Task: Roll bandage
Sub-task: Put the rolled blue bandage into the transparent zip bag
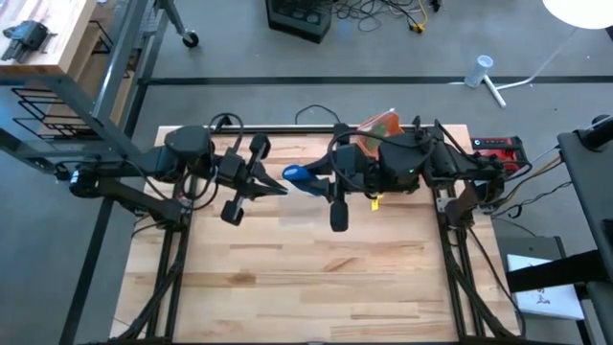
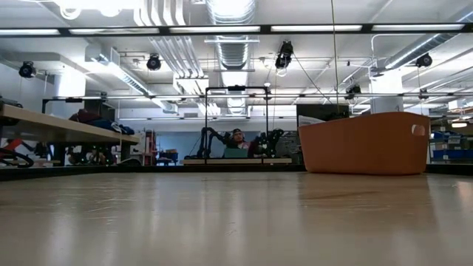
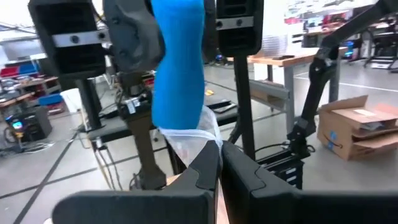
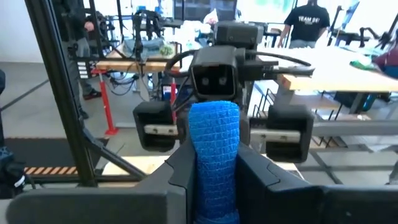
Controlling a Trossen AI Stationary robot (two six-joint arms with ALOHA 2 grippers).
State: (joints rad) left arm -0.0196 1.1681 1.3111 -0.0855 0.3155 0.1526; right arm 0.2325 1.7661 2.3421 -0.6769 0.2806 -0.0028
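Two black arms were seen, each built of rounded joint housings with black cables looped along them; the right gripper (image 4: 214,171) was fitted with angular matte-black fingers (image 4: 180,168)

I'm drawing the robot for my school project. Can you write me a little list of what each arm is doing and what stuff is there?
held thing: blue bandage, up in the air between the two arms
right gripper: jaws shut on the bandage
left gripper: jaws shut, pinching the clear wrapper that hangs from the bandage's end
where the arms meet: above the far middle of the wooden table
other things: orange bin at the table's far edge
rolling: can't tell how far along
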